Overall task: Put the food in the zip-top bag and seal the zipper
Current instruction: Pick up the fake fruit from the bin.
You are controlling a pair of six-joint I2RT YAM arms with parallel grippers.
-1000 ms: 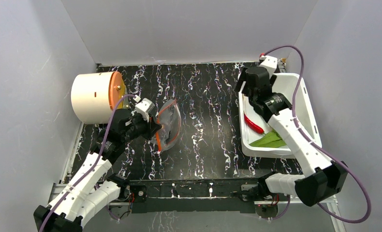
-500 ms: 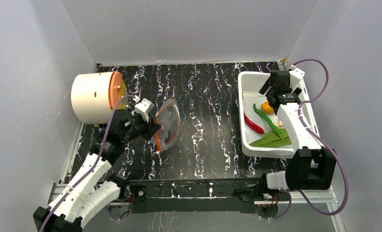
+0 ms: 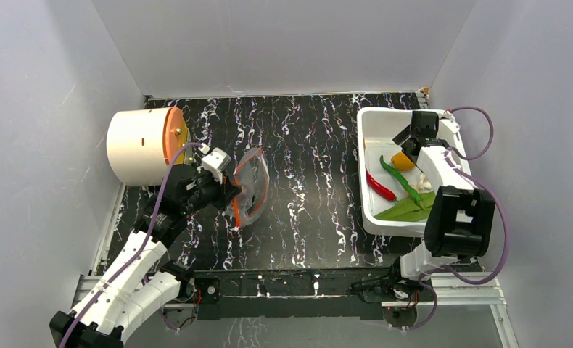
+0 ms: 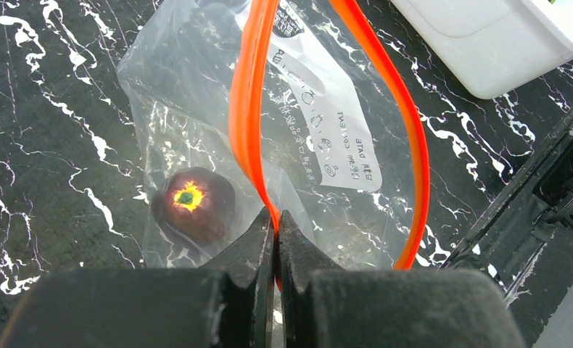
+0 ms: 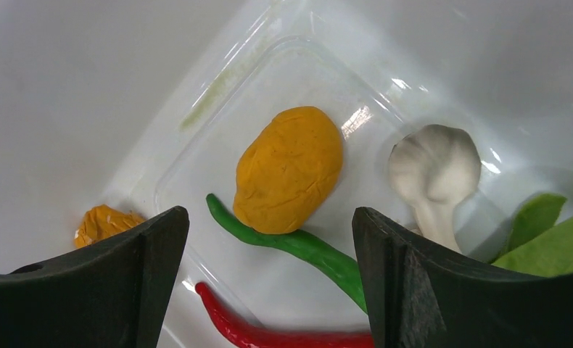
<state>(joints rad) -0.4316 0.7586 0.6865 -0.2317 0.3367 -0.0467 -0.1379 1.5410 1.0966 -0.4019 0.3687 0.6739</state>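
Observation:
The clear zip-top bag (image 3: 251,187) stands on the dark table with its mouth held open. My left gripper (image 4: 276,217) is shut on one side of the orange-red zipper (image 4: 249,109). A dark maroon round food (image 4: 191,203) lies inside the bag. My right gripper (image 5: 269,217) hangs open over the white bin (image 3: 378,123), holding nothing. Below it lie an orange piece (image 5: 289,168), a slim green pepper (image 5: 305,246), a red chilli (image 5: 269,335), a whitish garlic piece (image 5: 434,168) and a small orange bit (image 5: 106,223).
A cream cylinder (image 3: 138,145) with an orange rim lies on its side at the back left, close behind the left arm. Green leaves (image 3: 407,210) fill the bin's near end. The right arm is folded along the bin's right wall.
The right arm has swung from the bin's far left corner to its right side and folded back. Its jaws have opened wider. The left arm and the bag have not moved.

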